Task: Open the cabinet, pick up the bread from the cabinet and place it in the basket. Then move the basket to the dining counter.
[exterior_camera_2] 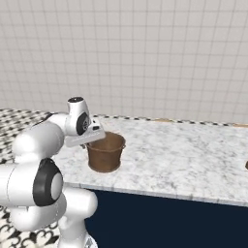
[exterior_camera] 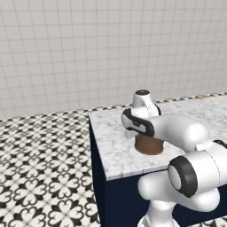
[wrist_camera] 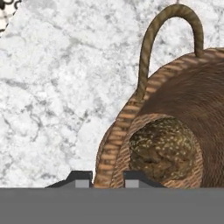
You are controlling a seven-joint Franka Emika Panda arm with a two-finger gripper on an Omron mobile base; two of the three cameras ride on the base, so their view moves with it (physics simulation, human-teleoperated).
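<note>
**Basket on the marble island, gripped at its rim**

The dining counter (exterior_camera_2: 184,155) is a freestanding island with a white-grey marble top over a plain navy base, set on a black-and-white patterned floor (exterior_camera: 40,168) in front of a pale tiled wall (exterior_camera: 66,48). The basket (exterior_camera_2: 105,152) stands upright on the marble, near the corner of the top that lies closest to the robot. In the left base view the basket (exterior_camera: 148,145) sits a little way in from both the front edge and the left end of the slab. To its right, in the right base view, the marble runs on bare for a long stretch.

The bread (wrist_camera: 164,148) lies at the bottom of the basket (wrist_camera: 183,100), a speckled golden-brown lump seen from above, with one side loop of the basket arching up beside it.

The white arm reaches forward from the base and bends down over the basket. The gripper (wrist_camera: 108,178) points downward, its two dark fingertips pinched narrowly on the rolled rim, one outside the wall and one inside.
</note>
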